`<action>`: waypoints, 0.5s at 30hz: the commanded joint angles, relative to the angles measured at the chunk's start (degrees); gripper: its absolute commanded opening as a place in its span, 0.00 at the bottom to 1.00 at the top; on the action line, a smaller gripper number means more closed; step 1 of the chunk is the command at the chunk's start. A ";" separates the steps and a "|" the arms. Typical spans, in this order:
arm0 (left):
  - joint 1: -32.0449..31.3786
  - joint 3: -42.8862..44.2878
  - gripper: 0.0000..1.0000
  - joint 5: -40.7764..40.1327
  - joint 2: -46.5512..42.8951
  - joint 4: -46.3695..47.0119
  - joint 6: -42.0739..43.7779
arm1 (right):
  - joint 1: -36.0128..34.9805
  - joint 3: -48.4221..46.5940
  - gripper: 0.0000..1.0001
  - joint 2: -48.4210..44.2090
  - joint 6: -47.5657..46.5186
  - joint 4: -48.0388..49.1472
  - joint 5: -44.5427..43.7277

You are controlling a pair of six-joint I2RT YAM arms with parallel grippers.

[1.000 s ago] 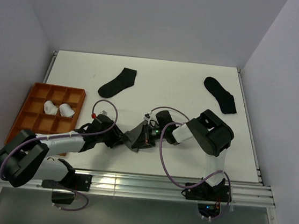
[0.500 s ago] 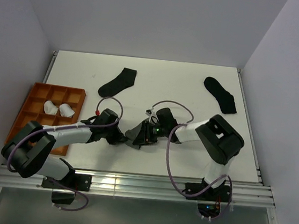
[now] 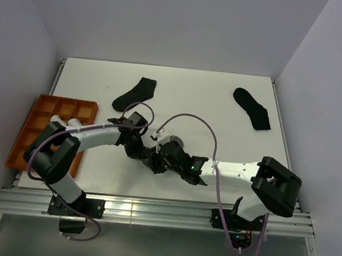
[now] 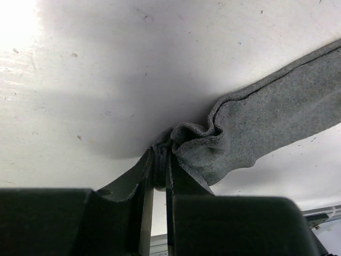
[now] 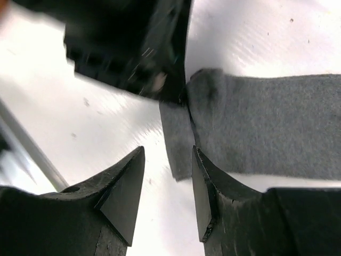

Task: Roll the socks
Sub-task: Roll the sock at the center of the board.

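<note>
The left gripper (image 4: 160, 160) is pinched tight on one end of the grey sock (image 4: 261, 125). The end it holds is all bunched up and wrinkly between its 2 fingers. The rest of the sock runs away from it, long and mostly flat, on the white table (image 3: 210, 108). The right gripper (image 5: 168, 160) is very close, just in front of the left one. Its 2 fingers are spread apart and there is nothing between them. The right wrist camera shows a small flap of the sock lying just past the gap between those fingers. That view also shows the black body of the left gripper right above the flap. From the camera up high, both arms meet low down near the middle of the table, close to the front edge. The right arm is stretched out long and low across the table. The grey sock is hard to make out from up there because the grippers cover it. 2 black socks lie flat far back on the table, 1 on the left (image 3: 134, 94) and 1 on the right (image 3: 252, 108), well apart. An orange tray (image 3: 24, 142) with little boxes sits at the left side of the table.
</note>
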State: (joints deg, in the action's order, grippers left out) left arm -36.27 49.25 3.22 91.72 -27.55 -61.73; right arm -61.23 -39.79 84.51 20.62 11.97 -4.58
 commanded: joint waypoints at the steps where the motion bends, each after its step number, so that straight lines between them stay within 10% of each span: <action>1: -0.12 1.46 0.07 -2.17 2.67 -5.14 3.55 | -3.80 -0.90 0.48 1.78 -6.20 -1.59 -13.87; 15: -0.12 1.63 0.06 -1.64 4.17 -4.79 3.55 | -13.47 -8.63 0.45 13.66 -10.16 -2.47 -25.21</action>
State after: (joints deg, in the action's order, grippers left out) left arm -36.25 51.48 3.68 93.54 -29.82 -59.61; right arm -73.84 -45.45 97.41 12.08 8.82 -24.95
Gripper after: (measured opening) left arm 0.153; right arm 0.448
